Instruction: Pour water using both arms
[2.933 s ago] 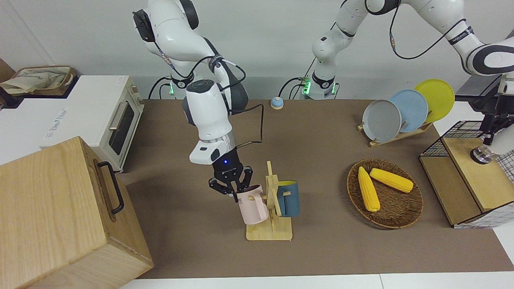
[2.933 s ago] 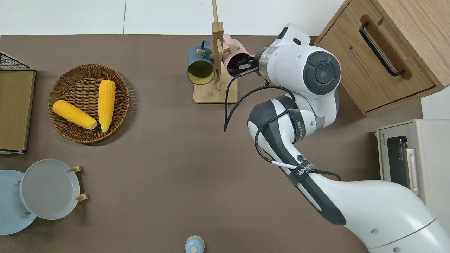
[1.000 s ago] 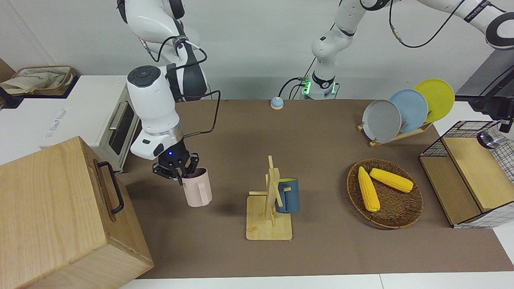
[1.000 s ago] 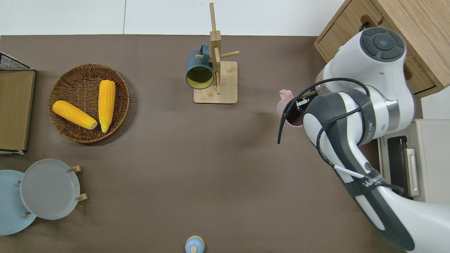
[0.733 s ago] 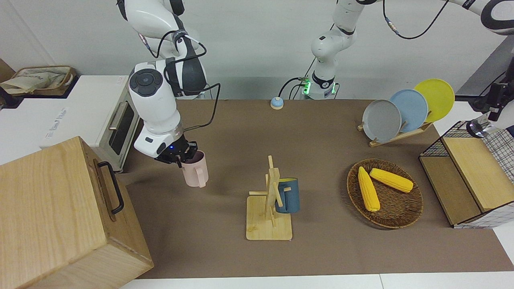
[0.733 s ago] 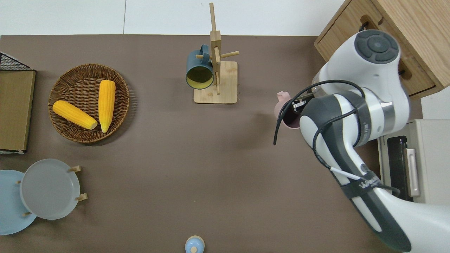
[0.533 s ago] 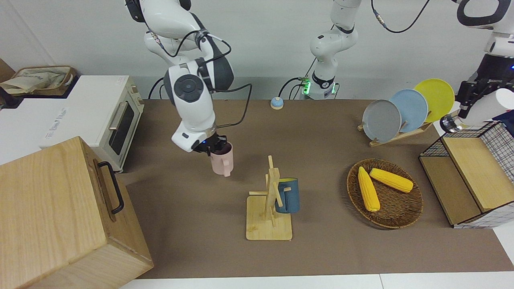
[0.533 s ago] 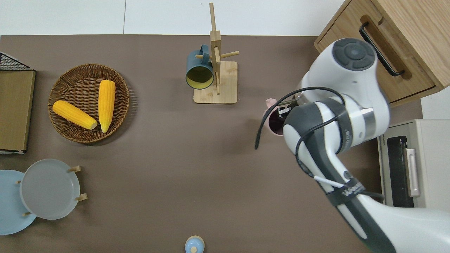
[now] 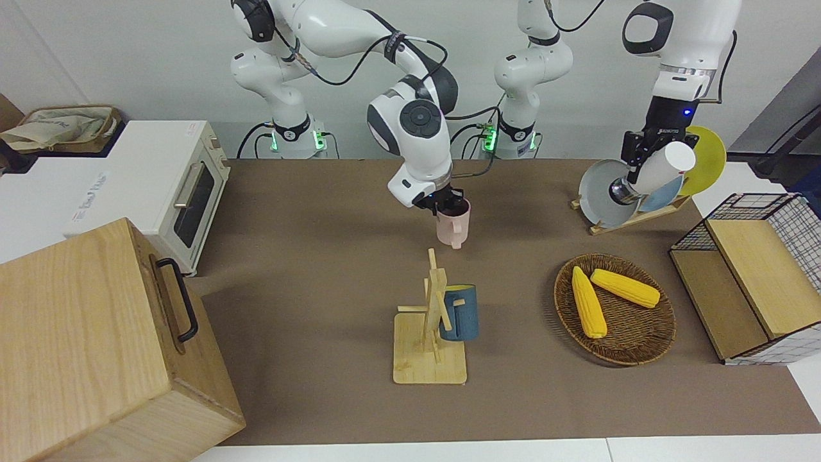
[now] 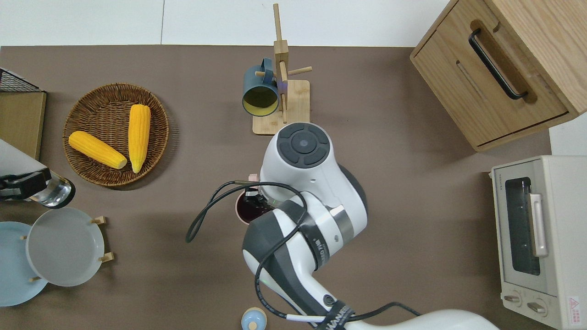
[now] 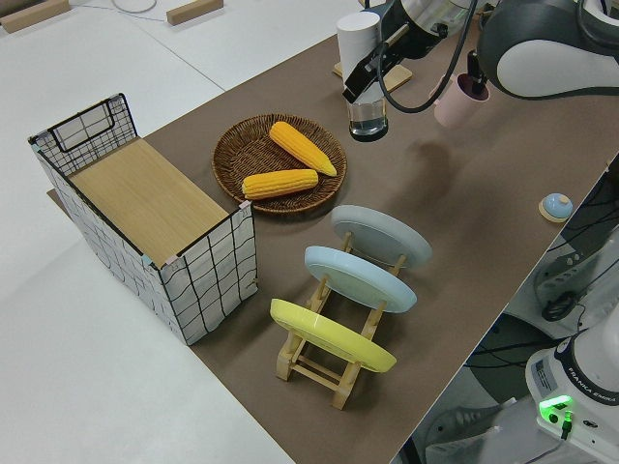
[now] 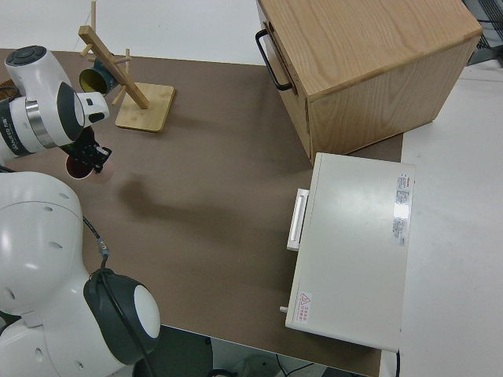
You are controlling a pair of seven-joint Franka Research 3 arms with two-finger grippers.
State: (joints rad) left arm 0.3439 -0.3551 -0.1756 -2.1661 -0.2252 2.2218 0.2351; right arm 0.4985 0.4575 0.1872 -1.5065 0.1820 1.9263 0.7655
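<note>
Over the brown table (image 9: 308, 269), claws grip a pink mug (image 9: 453, 228) and a bottle (image 9: 653, 172).

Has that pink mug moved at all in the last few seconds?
Yes. The pink mug, once hanging on the wooden mug rack, is now carried by the right pincer over the table's middle, away from the rack.

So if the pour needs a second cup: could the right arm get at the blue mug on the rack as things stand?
Probably not yet. The right gripper is shut on the pink mug, so it has no free fingers. The blue mug hangs on the wooden rack with nothing around it.
</note>
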